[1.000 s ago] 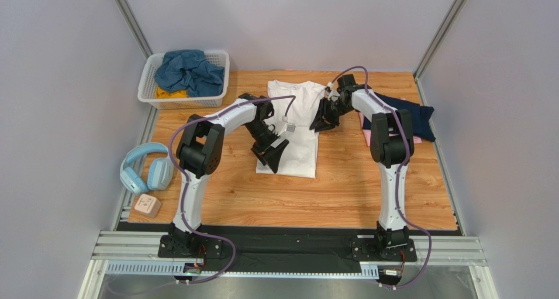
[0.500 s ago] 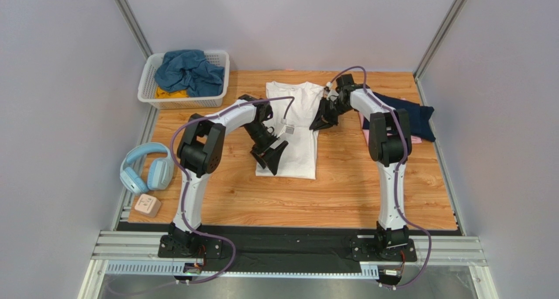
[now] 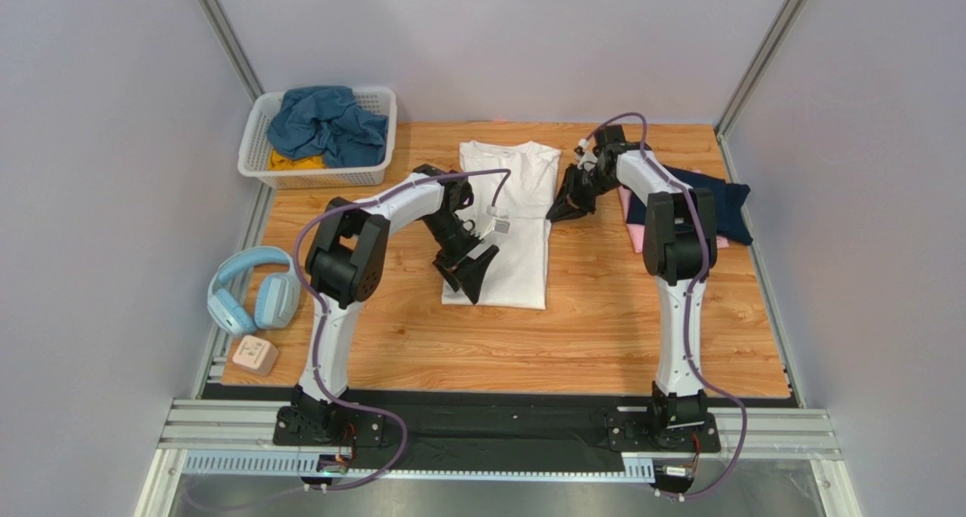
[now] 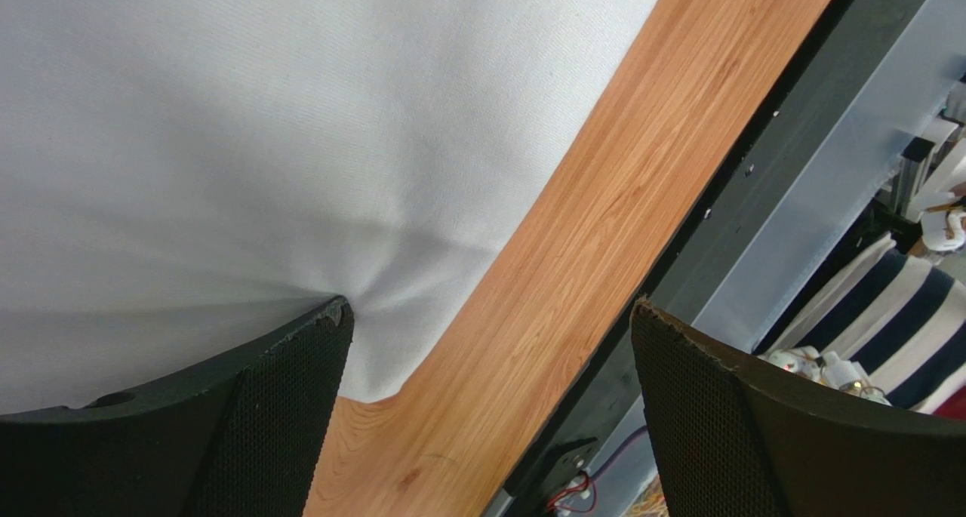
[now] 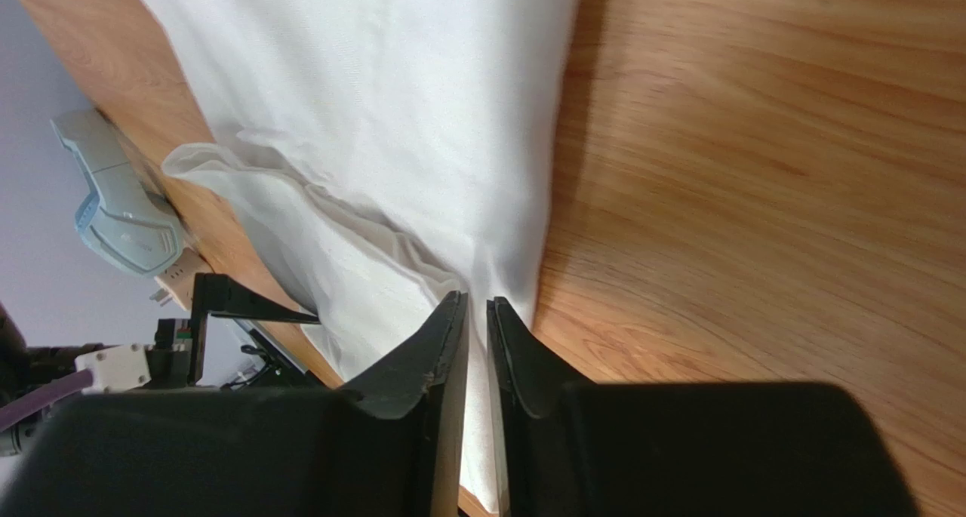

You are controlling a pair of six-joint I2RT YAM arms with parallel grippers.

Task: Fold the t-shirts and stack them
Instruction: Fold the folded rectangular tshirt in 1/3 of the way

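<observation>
In the top view the left arm and left hand cover the near left part of the white t-shirt. The pink t-shirt shows only slivers beside the navy t-shirt and the right arm, and the yellow t-shirt lies mostly buried under the teal-blue t-shirt. In the right wrist view the fingers of the right hand, almost together on that white shirt's edge, hide how far the cloth reaches in. In the left wrist view a striped thing past the worktop is cut off by the frame, too partial to name.
</observation>
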